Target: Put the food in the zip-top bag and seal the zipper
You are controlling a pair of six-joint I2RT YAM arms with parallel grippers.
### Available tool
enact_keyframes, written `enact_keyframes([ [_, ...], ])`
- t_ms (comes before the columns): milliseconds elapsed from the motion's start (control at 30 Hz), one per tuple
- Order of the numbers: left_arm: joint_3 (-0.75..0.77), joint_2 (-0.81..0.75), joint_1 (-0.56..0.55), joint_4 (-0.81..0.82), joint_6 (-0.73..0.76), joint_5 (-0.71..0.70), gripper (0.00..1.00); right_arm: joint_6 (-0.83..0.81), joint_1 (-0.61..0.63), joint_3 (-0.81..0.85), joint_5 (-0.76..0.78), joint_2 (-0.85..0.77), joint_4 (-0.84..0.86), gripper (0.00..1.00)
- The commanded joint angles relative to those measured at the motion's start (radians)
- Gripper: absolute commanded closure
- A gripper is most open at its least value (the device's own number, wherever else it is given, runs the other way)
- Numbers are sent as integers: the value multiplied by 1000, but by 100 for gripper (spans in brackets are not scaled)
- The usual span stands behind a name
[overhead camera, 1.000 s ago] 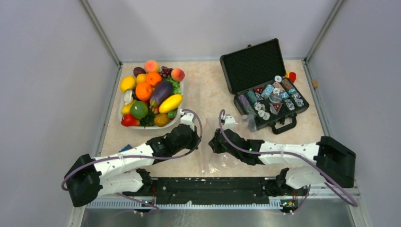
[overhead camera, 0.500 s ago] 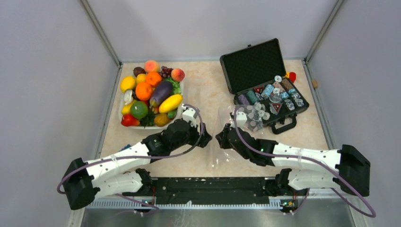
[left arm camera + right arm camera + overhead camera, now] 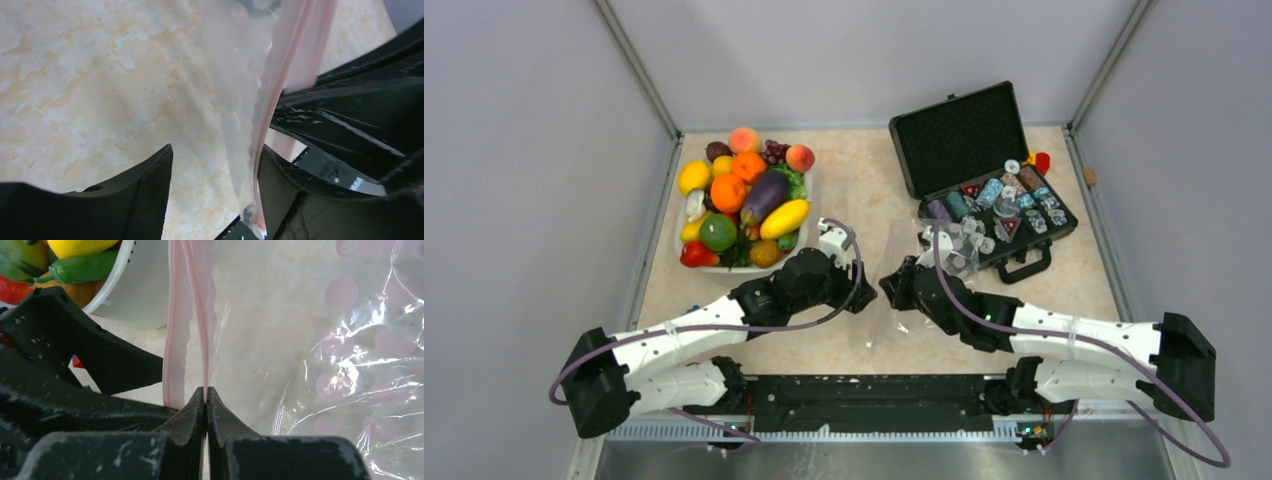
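Note:
My right gripper (image 3: 206, 390) is shut on the pink zipper (image 3: 200, 315) of the clear zip-top bag (image 3: 310, 365) and holds it above the table (image 3: 864, 200). In the top view the bag (image 3: 887, 318) hangs between the two grippers. My left gripper (image 3: 215, 150) stands open, with the bag's pink-edged mouth (image 3: 280, 85) between its fingers, close against the right finger (image 3: 285, 200). The food sits in the white basin (image 3: 724, 268) at the back left: eggplant (image 3: 764, 195), yellow fruit (image 3: 784, 217), peach (image 3: 800, 157), lettuce (image 3: 795, 183). In the top view my left gripper (image 3: 861, 297) faces my right gripper (image 3: 892, 288).
An open black case (image 3: 984, 190) of chips and dice stands at the back right, close behind the bag. Grey walls enclose the table on three sides. The basin's rim (image 3: 135, 295) shows just beyond the bag in the right wrist view.
My left gripper has opened and moved right up to the bag's mouth. My right gripper has carried the bag a little up and to the right, still shut on the zipper.

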Motion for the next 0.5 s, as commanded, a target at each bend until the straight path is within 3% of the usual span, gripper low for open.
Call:
enact_keyframes([
  [0,5,-22,-3,-22,-4,-110,39,-30,-14,44,-27,-48,32,100],
  [167,-6,-30,-3,-21,-9,-130,41,-58,-22,72,-62,-57,-5,100],
  [333,2,15,-3,87,-6,47,31,-63,-36,106,-115,-52,-32,100],
  [367,4,28,-3,101,-13,88,32,-61,-39,108,-114,-52,-33,100],
  [467,11,56,-3,120,-29,79,52,-57,-58,133,-116,-48,-62,100],
])
